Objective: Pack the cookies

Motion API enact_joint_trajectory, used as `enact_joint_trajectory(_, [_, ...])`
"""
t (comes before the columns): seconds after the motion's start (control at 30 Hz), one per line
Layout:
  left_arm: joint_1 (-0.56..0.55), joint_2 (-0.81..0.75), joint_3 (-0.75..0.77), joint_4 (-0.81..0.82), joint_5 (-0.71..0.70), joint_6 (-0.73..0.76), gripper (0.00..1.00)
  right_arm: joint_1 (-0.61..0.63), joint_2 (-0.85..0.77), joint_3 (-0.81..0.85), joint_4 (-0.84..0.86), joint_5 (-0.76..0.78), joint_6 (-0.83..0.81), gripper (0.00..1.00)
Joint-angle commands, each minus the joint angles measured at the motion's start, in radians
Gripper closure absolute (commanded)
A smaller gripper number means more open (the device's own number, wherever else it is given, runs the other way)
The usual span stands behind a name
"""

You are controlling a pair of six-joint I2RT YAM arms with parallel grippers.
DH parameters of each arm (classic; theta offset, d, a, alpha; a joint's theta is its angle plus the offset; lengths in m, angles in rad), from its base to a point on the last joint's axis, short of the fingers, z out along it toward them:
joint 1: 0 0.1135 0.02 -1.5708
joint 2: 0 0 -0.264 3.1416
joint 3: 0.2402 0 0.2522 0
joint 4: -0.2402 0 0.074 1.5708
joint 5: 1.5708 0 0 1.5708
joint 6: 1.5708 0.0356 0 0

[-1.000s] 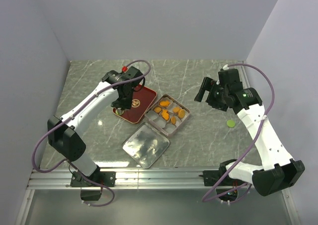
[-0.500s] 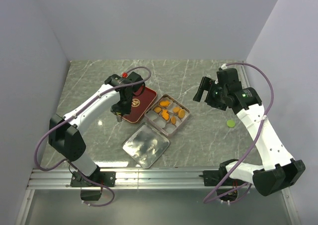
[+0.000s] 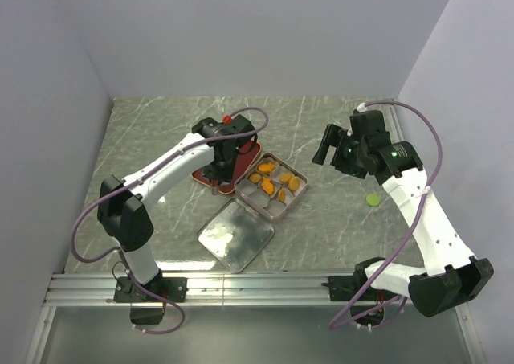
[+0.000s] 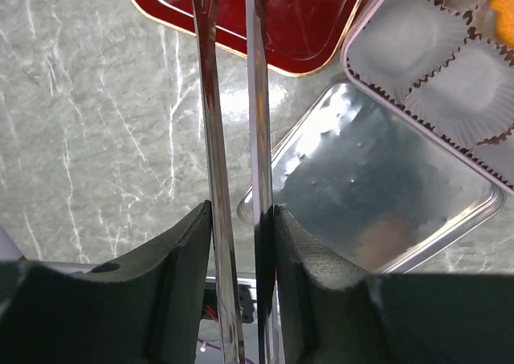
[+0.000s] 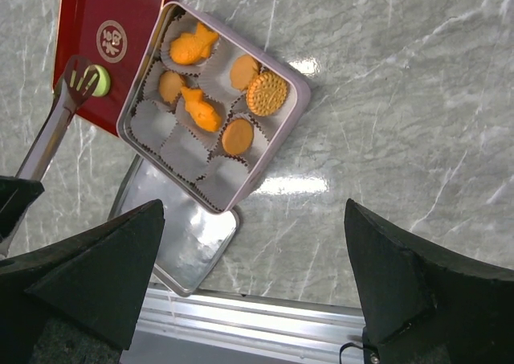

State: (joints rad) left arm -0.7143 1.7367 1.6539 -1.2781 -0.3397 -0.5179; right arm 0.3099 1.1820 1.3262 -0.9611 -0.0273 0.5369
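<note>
While left pincer (image 4: 239,223) clamped tongs (image 4: 206,99), tips seemingly nipping 1 green cookie (image 5: 99,80) over red tray (image 5: 88,2) for carrying to tin (image 5: 303,100), right pincer (image 5: 253,211) hung wide open, empty.

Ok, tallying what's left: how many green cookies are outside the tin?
2 green cookies: one on the red tray at the tongs' tips, one on the table by the right arm.

I see the tin (image 5: 299,111) on the marble desk (image 5: 385,99), with six orange cookies (image 5: 267,95) in its paper cups. Left of the tin, tongs (image 5: 56,123) touch a green cookie (image 5: 99,81) over a red tray (image 5: 120,10). A silver lid (image 5: 189,247) lies just below the tin, and my right fingers (image 5: 96,276) stand wide apart.
</note>
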Motion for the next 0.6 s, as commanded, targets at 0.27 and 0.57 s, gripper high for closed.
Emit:
enact_joint_trajectory(0.27, [-0.005,0.001,0.129,-0.055,-0.085,-0.022,0.59,0.009,0.001,0.045,0.022,0.020,-0.015,0.00])
enact_joint_trajectory(0.57, [-0.007,-0.031,0.061,-0.038,-0.090,-0.024,0.57,0.009,0.007,0.047,0.022,0.021,-0.017,0.00])
